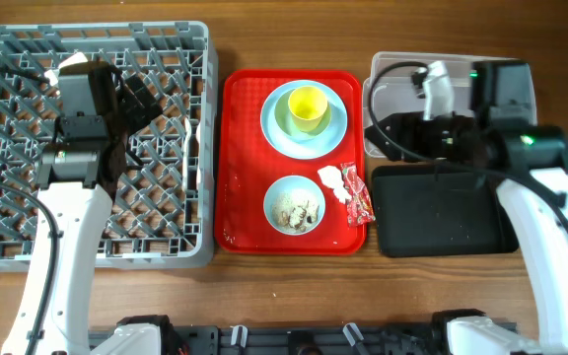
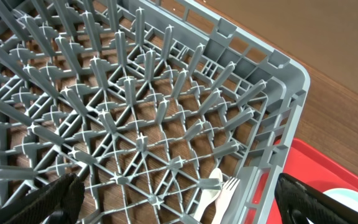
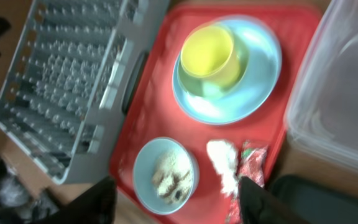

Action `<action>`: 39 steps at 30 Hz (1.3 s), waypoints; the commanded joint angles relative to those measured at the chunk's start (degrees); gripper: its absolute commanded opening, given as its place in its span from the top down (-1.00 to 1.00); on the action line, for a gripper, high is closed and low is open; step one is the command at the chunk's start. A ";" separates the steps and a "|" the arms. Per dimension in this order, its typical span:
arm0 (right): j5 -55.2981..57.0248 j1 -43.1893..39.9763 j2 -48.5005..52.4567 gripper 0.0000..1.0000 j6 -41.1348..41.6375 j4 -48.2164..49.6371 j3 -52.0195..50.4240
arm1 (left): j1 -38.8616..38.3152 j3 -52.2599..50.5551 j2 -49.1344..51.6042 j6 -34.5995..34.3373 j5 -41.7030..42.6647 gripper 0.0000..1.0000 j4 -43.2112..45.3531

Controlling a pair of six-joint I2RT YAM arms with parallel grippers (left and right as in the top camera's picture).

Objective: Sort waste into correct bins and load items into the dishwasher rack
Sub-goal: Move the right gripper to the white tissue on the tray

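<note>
Logged the dishwasher rack (image 1: 87, 258) at the far left of the worktop (image 1: 284, 30). Found the white spoon (image 2: 209, 194) and fork (image 2: 227, 186) lying flat inside it, side by side, by the wall nearest the red serving tray (image 1: 245, 148). Saw the left tool (image 2: 179, 202) hanging over the rack, fingers spread to the full, nothing between them.

On the serving tray, noted the pale blue plate (image 1: 338, 128) at the far end with the yellow cup (image 1: 306, 106) upright on it. Nearer, noted the pale blue bowl (image 1: 269, 205) holding the food scraps (image 1: 297, 207). Just right of the bowl, found the crumpled tissue (image 1: 333, 180) touching the red wrapper (image 1: 358, 197).

At the far right, marked the clear tub (image 1: 383, 59) with the black tray (image 1: 442, 222) just in front. Saw no waste in either, though with part of both hidden under the right arm.

Read the right tool (image 3: 176, 199) as turned toward the serving tray, fingers apart, gripping nothing. View blurred; gap a little over half its full width.

Judged the cutlery loaded and waste sorting in hand. Next: lower onto the tissue or the wrapper, pinch one without dragging its neighbour, and carry it to a bin. Cannot tell which bin suits which.
</note>
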 commanded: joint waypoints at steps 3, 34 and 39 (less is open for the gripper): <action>12.63 10.67 2.69 0.05 3.06 -2.03 1.07 | 0.33 0.92 -0.42 -0.96 0.04 -1.00 0.02; 31.63 23.74 27.96 0.21 8.96 10.82 -4.61 | 0.33 0.92 -0.42 -0.96 0.04 -1.00 0.02; 31.63 23.74 27.93 0.20 8.94 11.23 -4.63 | 0.33 0.92 -0.42 -0.96 0.04 -1.00 0.02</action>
